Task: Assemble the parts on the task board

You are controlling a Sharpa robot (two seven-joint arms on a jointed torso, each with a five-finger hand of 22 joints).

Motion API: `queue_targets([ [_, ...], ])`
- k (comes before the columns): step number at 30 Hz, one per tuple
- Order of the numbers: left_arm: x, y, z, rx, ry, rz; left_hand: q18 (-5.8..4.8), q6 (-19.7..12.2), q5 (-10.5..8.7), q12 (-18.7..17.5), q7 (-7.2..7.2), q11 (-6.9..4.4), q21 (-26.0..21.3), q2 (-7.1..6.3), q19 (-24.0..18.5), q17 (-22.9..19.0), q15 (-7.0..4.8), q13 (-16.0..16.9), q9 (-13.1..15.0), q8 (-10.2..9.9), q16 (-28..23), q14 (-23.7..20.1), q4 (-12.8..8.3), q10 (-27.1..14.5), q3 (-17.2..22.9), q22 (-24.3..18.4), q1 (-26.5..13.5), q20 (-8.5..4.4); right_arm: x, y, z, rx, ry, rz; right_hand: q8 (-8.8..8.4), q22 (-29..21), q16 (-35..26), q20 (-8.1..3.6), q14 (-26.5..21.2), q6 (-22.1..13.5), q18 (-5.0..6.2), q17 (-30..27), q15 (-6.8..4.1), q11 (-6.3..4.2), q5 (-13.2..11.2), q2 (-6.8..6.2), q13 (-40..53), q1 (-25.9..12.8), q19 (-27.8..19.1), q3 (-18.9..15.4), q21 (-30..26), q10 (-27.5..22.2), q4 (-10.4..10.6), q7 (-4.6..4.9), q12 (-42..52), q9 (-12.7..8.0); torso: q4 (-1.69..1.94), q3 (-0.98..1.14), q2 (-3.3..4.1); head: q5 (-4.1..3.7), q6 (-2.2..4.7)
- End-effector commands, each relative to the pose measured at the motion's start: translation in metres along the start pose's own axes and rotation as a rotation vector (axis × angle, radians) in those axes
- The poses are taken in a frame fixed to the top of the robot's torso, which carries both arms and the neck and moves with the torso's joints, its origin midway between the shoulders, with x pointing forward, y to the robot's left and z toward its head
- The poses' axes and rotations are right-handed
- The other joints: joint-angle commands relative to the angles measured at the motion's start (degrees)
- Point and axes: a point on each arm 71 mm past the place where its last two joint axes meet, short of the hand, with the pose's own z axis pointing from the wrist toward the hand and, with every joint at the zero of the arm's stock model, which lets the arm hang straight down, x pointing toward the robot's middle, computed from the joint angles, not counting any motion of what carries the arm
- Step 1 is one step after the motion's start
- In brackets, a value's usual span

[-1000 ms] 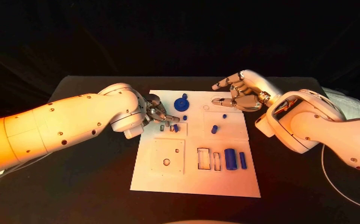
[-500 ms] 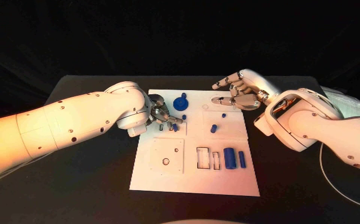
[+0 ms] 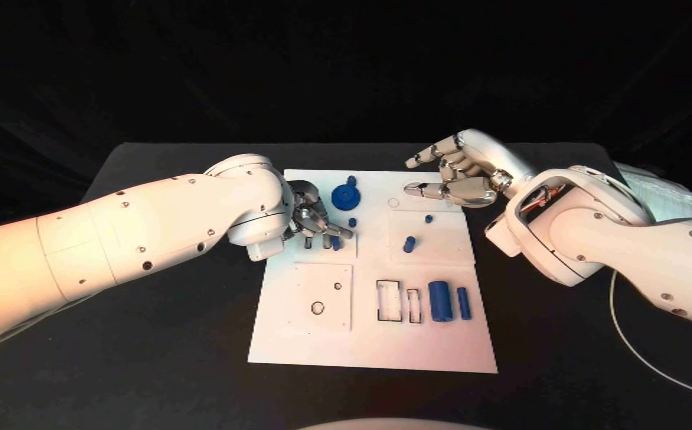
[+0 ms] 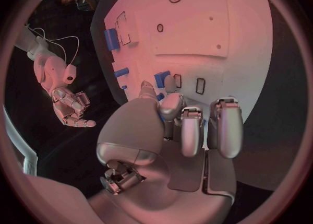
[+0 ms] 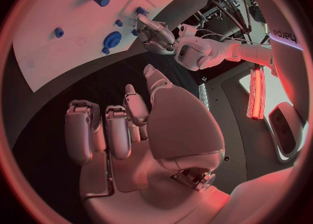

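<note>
Your board is lying flat in the middle of the black surface, a smooth white rectangular plate cut with shallow outlined recesses. A square panel with a small round hole is sitting on its near left part, and beside that two narrow upright slots are standing empty. Just right of the slots two blue bars are lying side by side, the thicker one rounded like a cylinder. Farther up, a short blue peg is sitting near the board's centre, a smaller blue stud beyond it, and a round blue disc with a knob-like tip is resting near the far edge.

Your left hand is reaching over the board's left part with its silver fingers curled downward over a small blue piece next to two little rectangular slots; in the left wrist view a sliver of blue is showing between the thumb and a finger, but you cannot tell whether it is actually pinched.

Your right hand is hovering over the board's far right corner, glossy metal fingers apart and gently bent, holding nothing. The arms behind both hands are showing as smooth white shells dotted with small dark screws.
</note>
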Motion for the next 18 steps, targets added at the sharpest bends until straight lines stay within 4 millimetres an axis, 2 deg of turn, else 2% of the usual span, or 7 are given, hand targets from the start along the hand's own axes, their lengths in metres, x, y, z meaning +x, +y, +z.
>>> queue_targets([
  [1,0.0003,0.0024,0.0001,-0.061,0.019,0.030,-0.99,-0.6,-0.13,0.5,-0.04,0.07,0.3,-0.18,3.0,15.1,-0.45,0.2,0.3,0.5,0.2,6.1,-0.4,0.6,0.1,8.0,1.0,-0.45,0.0005,0.0004,0.0005,-0.002,0.001,-0.011,0.19,0.0,-0.3,0.07,4.5,0.5,0.16,8.9,-0.04,-0.29,0.2,-0.03,0.0,-0.6,-0.4,-0.2,-0.2,0.1,0.0,-0.01,-0.1,0.1,-0.05,-0.01,-0.02,0.02,-0.11],
  [18,0.0015,0.0001,0.0029,-0.064,0.041,0.047,-0.99,-1.3,0.05,0.8,-0.21,-0.09,0.3,0.71,2.9,15.1,-0.58,0.7,1.9,1.7,0.2,6.1,-1.6,0.9,1.5,8.1,4.5,-0.58,0.0019,-0.0002,0.0011,0.001,0.015,-0.012,0.24,0.0,-0.4,0.05,4.5,0.6,0.16,8.9,-0.07,-0.32,0.3,0.03,0.0,-0.6,-0.4,-0.3,-0.2,0.1,0.2,-0.05,-0.1,0.1,0.00,-0.03,-0.05,-0.15,-0.48],
])
